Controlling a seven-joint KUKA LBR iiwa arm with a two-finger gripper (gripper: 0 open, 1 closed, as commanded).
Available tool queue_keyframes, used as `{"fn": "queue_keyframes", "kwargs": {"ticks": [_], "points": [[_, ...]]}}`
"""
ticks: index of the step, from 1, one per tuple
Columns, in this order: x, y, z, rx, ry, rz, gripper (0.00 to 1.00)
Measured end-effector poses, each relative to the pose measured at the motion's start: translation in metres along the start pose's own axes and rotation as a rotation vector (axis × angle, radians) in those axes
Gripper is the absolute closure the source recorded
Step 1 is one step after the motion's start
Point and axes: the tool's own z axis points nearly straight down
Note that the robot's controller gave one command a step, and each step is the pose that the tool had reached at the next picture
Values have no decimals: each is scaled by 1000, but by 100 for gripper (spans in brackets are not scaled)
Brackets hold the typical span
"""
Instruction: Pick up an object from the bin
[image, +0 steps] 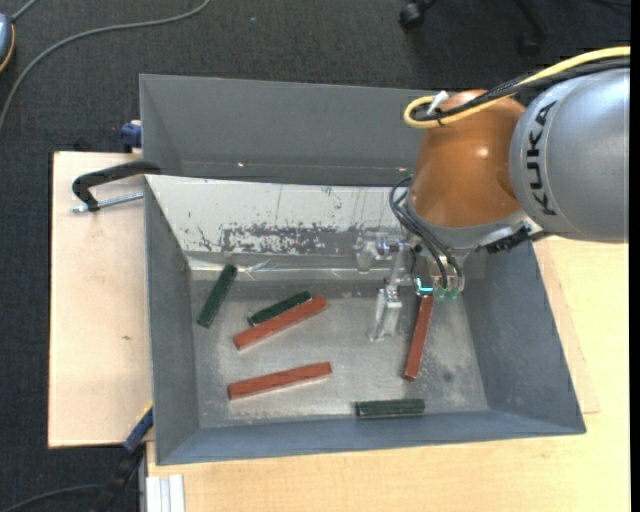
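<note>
In the right half of the grey metal bin (168, 350), just under the arm's orange cover (465, 165), the tool (405, 300) is held low over the bin floor. How far the tool is open cannot be told, and no thing can be seen gripped in it. Directly below the tool, a long red-brown wooden bar (417, 342) is seen lying nearly upright in the frame. Its upper end is met by the tool's right side and its lower end points towards the bottom of the frame. Whether the bar is actually touched cannot be told.

Near the bottom wall, just below and left of that bar, a short dark green flat bar (390, 407) is laid level. In the centre left, a second red-brown bar (285, 322) is set at a slant, with a dark green bar (279, 307) touching its upper edge. Lower down, a third red-brown bar (279, 381) is found alone. At the far left, another dark green bar (217, 295) is placed steeply, well apart from the tool.
</note>
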Motion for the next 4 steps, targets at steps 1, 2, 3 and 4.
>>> {"fn": "queue_keyframes", "kwargs": {"ticks": [1, 2, 3, 4], "points": [[-2, 58, 95, 1, -7, -328, 0], [-35, 62, 95, 1, -16, -342, 0], [-35, 62, 94, 0, -16, -341, 100], [-27, 69, -63, 4, -21, -607, 100]]}}
